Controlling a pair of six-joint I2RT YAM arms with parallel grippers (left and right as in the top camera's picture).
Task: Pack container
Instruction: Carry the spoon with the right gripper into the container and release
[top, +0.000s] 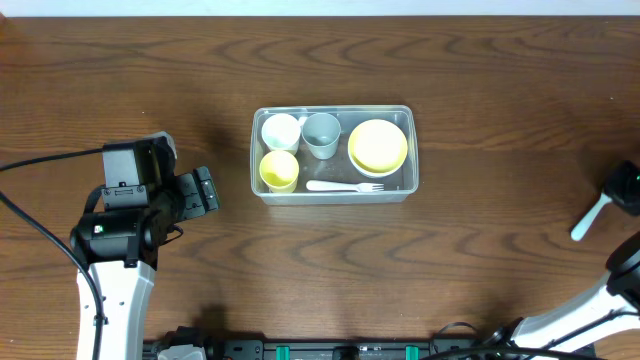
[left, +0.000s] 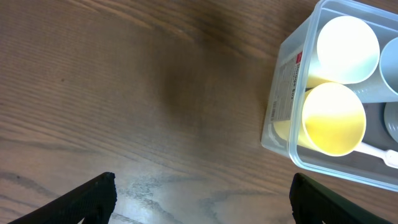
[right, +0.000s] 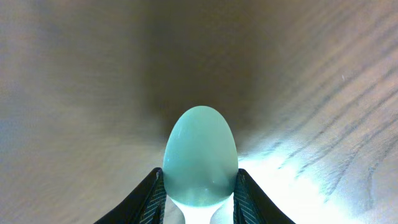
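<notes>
Closest to the lens, a pale teal plastic spoon (right: 200, 149) with an oval bowl is being clamped between the black right fingers (right: 154, 190), one finger being pressed against each side of it. From overhead, the spoon is being held out toward the near left of the right fingers, close to the right edge of the dark brown wooden bench (top: 480, 80) and well apart from everything else. Whether the spoon is being rested on the wood cannot be told.

The clear rectangular plastic container (top: 333, 198) with rounded corners is resting at the middle of the bench, somewhat nearer the far edge than the near one. Five things are being held inside it. A round white cup (top: 281, 131) is being housed in the far-left corner, a grey-blue cup (top: 321, 134) just beside it, and a yellow cup (top: 279, 170) in the near-left corner. A round yellow bowl (top: 378, 146) is being held at the right end, and a white plastic fork (top: 345, 186) is being laid along the near wall, tines toward the right.

The black left fingers (left: 93, 199) are being held wide apart with nothing between them. They are being hung over bare wood between the container and the left edge of the bench, near the container's left wall without touching it.
</notes>
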